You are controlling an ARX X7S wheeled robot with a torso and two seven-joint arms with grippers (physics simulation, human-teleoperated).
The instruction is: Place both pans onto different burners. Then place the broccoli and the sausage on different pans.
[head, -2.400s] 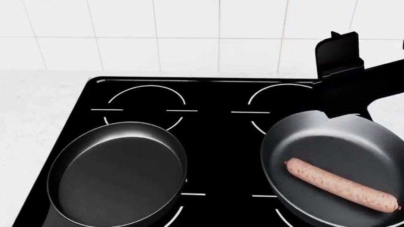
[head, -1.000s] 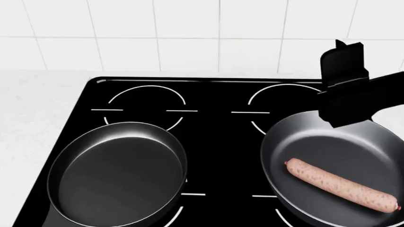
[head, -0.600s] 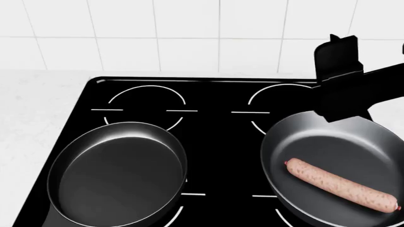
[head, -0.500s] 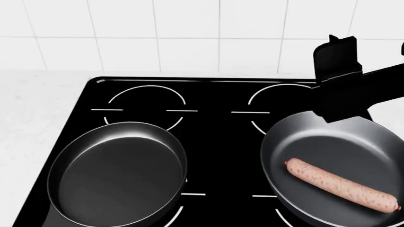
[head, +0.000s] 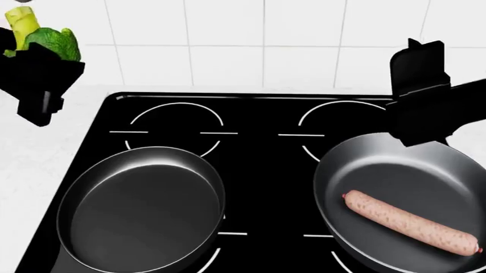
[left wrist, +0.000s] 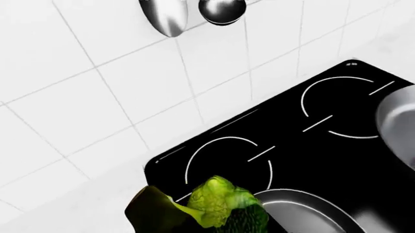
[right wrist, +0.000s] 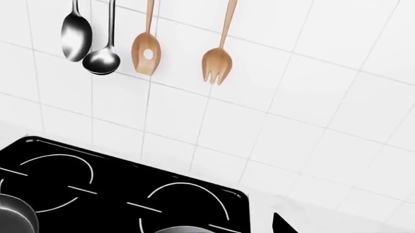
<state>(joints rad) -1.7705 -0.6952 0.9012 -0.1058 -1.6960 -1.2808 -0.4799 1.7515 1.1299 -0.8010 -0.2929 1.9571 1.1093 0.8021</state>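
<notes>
— Broccoli point(head: 47, 38) is our worry: we carry it high over the counter, up and left of the cooktop point(head: 258, 165), well apart from the empty pan point(head: 140, 210). If our hold slackens on the way, it could drop onto the counter or the bare glass.

— And the pan is shallow, so letting go from height might bounce it out. What about the other pan point(head: 402, 199)?

— That one already holds the sausage point(head: 410, 223), so we must not drift that far. Both pans sit on the near burners.

— How does the floret sit in our left gripper point(head: 34, 54)?

— Stem up, lumpy head wedged between the fingers, which are closed around it; the left wrist view shows it right at the tips.

— And our right gripper point(head: 417, 68)?

— Hanging above the far right burner point(head: 342, 122), holding nothing; we cannot tell how wide its fingers stand.
</notes>
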